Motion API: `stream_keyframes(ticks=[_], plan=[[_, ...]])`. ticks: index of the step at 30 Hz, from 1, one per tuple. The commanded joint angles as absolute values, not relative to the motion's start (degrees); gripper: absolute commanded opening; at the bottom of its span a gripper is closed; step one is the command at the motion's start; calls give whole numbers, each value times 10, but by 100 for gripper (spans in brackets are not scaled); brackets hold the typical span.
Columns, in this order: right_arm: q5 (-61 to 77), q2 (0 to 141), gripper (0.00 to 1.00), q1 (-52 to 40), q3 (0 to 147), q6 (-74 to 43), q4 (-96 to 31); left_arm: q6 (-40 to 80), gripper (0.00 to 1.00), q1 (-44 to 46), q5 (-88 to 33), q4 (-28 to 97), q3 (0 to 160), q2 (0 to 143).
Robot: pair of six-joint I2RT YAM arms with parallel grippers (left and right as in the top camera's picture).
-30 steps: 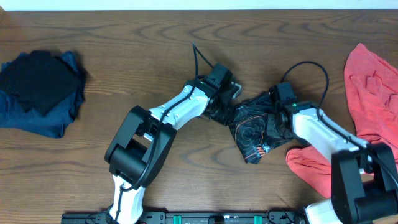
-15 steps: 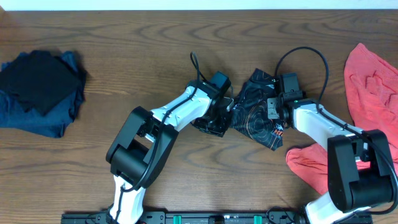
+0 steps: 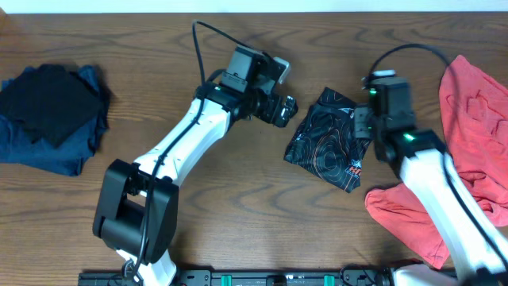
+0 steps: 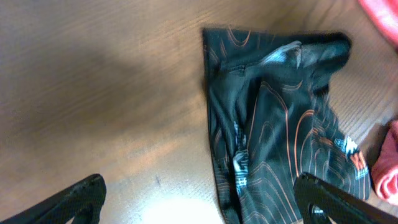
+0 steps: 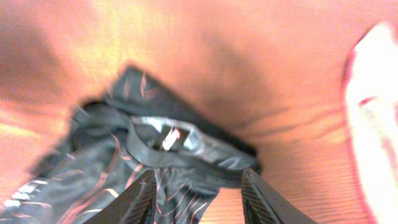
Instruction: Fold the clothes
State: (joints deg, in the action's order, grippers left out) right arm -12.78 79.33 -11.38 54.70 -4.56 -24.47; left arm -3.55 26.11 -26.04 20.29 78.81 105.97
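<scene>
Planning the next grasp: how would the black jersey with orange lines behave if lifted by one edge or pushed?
Likely floppy: the black jersey lies crumpled in soft folds, so a lifted edge would probably drape and unfold. It looks thin and light, lying nearly flat on the table. Pushed, it would probably bunch rather than slide whole.
</scene>
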Motion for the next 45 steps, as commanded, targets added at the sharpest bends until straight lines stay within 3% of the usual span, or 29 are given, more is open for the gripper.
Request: stream_keyframes(ticks=[1, 10, 20, 32, 35, 38, 42, 45], plan=[[-135, 725, 43, -110, 555, -51, -282, -102, 98, 254, -347, 161, 793, 1104], [-135, 698, 43, -110, 555, -74, -357, -104, 98, 256, -446, 62, 793, 1198], [-135, 698, 41, -110, 555, -83, -375, -97, 99, 288, -448, -33, 793, 1255], [-135, 698, 40, -110, 555, -88, -406, 24, 94, 303, -468, -180, 802, 1348], [-135, 698, 40, -110, 555, -88, -406, 28, 86, 309, -471, -186, 810, 1350], [-135, 698, 40, -110, 555, -92, -406, 53, 68, 317, -475, -186, 819, 1350], [-135, 698, 40, -110, 555, -92, -408, 59, 59, 332, -487, -185, 820, 1350], [-135, 698, 40, -110, 555, -92, -408, 61, 39, 341, -500, -186, 821, 1349]])
